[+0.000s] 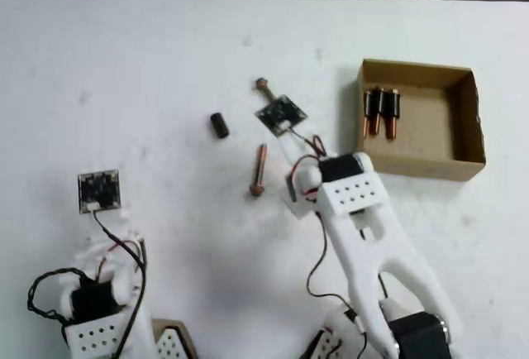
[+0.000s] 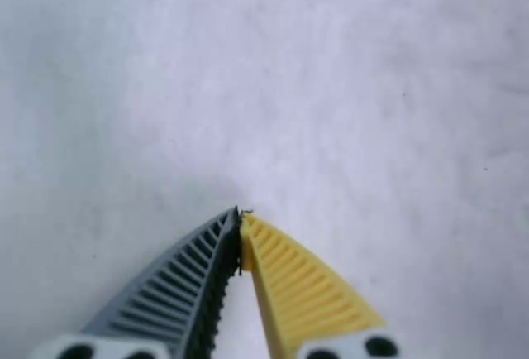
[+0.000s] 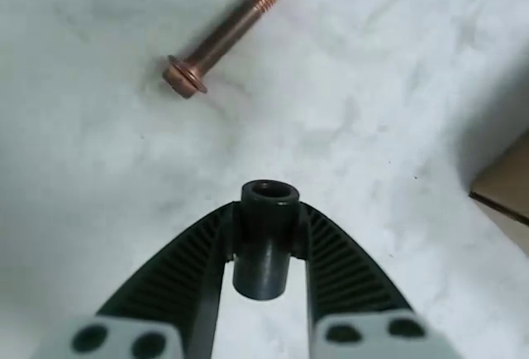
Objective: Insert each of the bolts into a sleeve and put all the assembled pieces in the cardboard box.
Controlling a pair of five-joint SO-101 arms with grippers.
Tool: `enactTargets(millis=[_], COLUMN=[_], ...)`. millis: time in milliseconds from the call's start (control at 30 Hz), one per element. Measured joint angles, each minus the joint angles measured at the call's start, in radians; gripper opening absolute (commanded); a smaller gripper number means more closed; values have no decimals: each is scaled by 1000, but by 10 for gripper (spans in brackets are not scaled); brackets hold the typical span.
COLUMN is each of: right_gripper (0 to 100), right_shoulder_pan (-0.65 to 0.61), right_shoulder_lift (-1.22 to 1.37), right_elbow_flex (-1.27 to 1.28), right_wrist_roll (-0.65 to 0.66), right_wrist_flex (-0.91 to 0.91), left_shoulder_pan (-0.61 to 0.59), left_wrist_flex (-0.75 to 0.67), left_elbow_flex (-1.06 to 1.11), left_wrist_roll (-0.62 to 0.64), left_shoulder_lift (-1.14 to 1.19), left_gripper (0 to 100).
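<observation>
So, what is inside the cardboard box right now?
Inside the cardboard box lie what look like three assembled pieces, copper bolts in black sleeves, side by side near one side wall. The near wall hides a strip of the floor behind it.

Wearing wht printed shell on R arm (image 1: 368, 243), w/ blk servo block (image 1: 343, 166) seated at wrist end. Showing wht plate (image 1: 354, 193) dotted w/ rows of small holes. Trailing red and blk wires (image 1: 311, 149) up to small square camera board (image 1: 281, 116). Carrying same wht shell on L arm (image 1: 92, 336), blk servo inside, holed plate, own square board (image 1: 99, 190); looping blk cable (image 1: 31, 297) alongside. Presenting R gripper (image 3: 266, 212) w/ two blk ribbed fingers (image 3: 186, 272) on wht bases w/ dark round holes. Presenting L gripper (image 2: 240, 215) w/ one grey ribbed finger (image 2: 173, 284), one yellow finger (image 2: 302, 284), same wht holed bases.
</observation>
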Motion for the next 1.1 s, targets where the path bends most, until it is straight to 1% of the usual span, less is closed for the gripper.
enactTargets(millis=[333,467,533,667,1100], right_gripper=[49,128,152,139,139], right_shoulder_pan=[98,101,100,103,104], right_shoulder_lift=[0,0,-3,-5,-5], right_elbow_flex=[163,167,167,167,196], right_wrist_roll=[77,80,110,155,180], right_wrist_flex=[-132,-133,-121,-109,-129], left_shoulder_pan=[0,0,0,0,0], left_wrist_flex=[0,0,0,0,0], left_elbow_flex=[0,0,0,0,0], left_wrist_roll=[0,0,0,0,0], left_shoulder_lift=[0,0,0,0,0], left_gripper=[23,23,23,23,23])
